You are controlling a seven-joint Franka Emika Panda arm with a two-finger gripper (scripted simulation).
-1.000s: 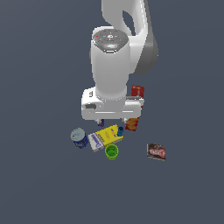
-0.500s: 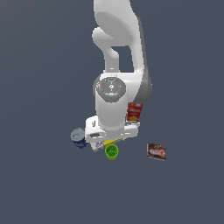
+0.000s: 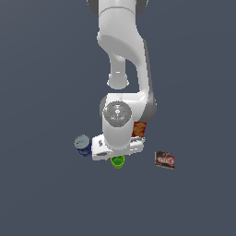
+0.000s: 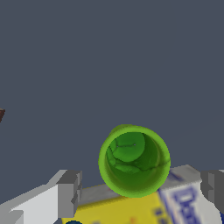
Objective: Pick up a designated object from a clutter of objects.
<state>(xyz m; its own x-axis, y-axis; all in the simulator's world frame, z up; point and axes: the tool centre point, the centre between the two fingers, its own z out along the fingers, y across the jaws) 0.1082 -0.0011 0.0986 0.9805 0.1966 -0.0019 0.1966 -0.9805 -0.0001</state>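
One plain, dark grey-blue surface (image 3: pixel 41 198) fills both views, with no walls or room visible beyond it. In the wrist view, nearest the camera, two grey fingers (image 4: pixel 70 192) stand wide apart with nothing between them but the objects below. A lime-green cup (image 4: pixel 134 160) sits upright between them, closer to one finger, its round mouth facing the camera, its inside a slightly darker, mottled green. It rests beside or against a yellow-and-white box with blue lettering (image 4: pixel 186 203); whether they touch cannot be told.

In the exterior view, the white arm hangs low over the clutter, its gripper (image 3: pixel 117 152) just above the cup, of which most shows. A blue can (image 3: pixel 83 145) stands toward the exterior view's left, a tall red box (image 3: pixel 139 129) just behind the arm, and a dark red packet (image 3: pixel 164 159) lies apart toward the exterior view's right.
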